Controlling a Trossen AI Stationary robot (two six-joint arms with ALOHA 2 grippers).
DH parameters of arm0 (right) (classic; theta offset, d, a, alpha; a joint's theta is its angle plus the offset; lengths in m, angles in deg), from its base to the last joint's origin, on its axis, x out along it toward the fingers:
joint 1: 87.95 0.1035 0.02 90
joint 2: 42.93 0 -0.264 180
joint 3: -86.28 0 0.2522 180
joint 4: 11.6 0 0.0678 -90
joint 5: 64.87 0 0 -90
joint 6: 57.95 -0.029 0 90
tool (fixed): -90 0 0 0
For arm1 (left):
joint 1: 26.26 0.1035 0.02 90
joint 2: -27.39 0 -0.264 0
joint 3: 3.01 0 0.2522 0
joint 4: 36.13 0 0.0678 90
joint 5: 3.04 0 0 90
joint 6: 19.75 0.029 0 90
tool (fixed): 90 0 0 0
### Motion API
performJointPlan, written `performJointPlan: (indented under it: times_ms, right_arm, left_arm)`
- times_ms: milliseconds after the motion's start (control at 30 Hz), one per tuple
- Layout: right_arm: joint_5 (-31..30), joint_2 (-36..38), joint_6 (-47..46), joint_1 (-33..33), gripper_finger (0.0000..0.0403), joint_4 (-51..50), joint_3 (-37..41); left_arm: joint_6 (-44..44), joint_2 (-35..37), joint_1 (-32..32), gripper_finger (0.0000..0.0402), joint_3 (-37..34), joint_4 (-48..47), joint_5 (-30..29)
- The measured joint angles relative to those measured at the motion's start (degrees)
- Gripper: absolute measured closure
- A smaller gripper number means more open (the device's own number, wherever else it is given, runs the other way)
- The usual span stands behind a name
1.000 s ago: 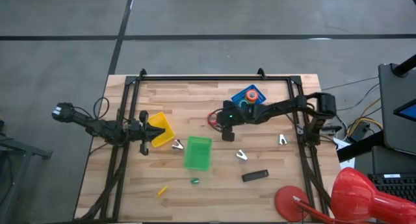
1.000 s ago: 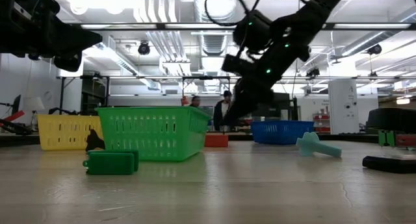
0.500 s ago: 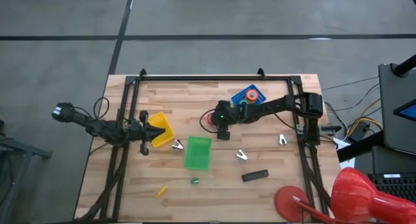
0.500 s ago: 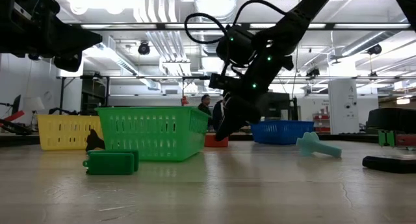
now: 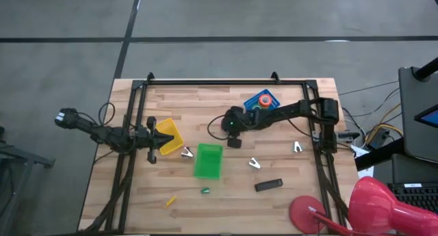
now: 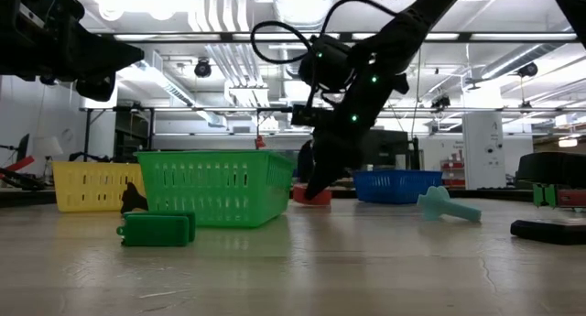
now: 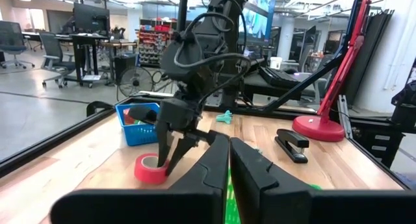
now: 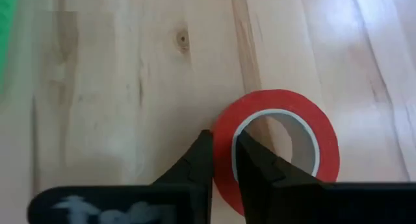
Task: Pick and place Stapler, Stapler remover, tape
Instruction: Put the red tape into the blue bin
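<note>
A red tape roll lies flat on the wooden table beside the green basket. My right gripper is down on it, shut over its wall; it also shows in the low view. The black stapler lies near the front right. Small staple removers lie scattered on the wood. My left gripper hovers shut over the yellow basket, holding nothing. My right gripper pinches the red roll's wall on the side nearest it, one finger inside the open centre and the other finger outside. The fingers slant down from the table's right. The roll lies flat on the table.
A blue basket holding an orange roll stands at the far right. A green remover and a yellow piece lie near the front edge. A red lamp base stands at the front right corner. Black frame rails run along the table's sides.
My right gripper has gone down a little at the red tape roll, where its fingers now straddle the roll's wall. The roll has stayed in place.
</note>
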Motion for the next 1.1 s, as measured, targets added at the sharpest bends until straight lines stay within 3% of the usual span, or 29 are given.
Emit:
performJointPlan:
  times_ms: [267,733,1100]
  right_arm:
    - [-1.4,5.9,-2.9,-0.1,0.0362,-1.7,2.8]
    - [-19.8,20.8,-10.9,-0.7,0.0359,-6.8,10.5]
    - [-21.3,22.9,-16.3,-6.5,0.0354,-6.2,16.7]
  left_arm:
    - [0.0,-0.3,0.0,0.0383,0.0,0.1,0.0]
    - [0.0,-0.5,0.0,0.0382,0.0,0.0,0.0]
    - [0.0,-0.5,0.0,0.0383,0.0,0.0,0.0]
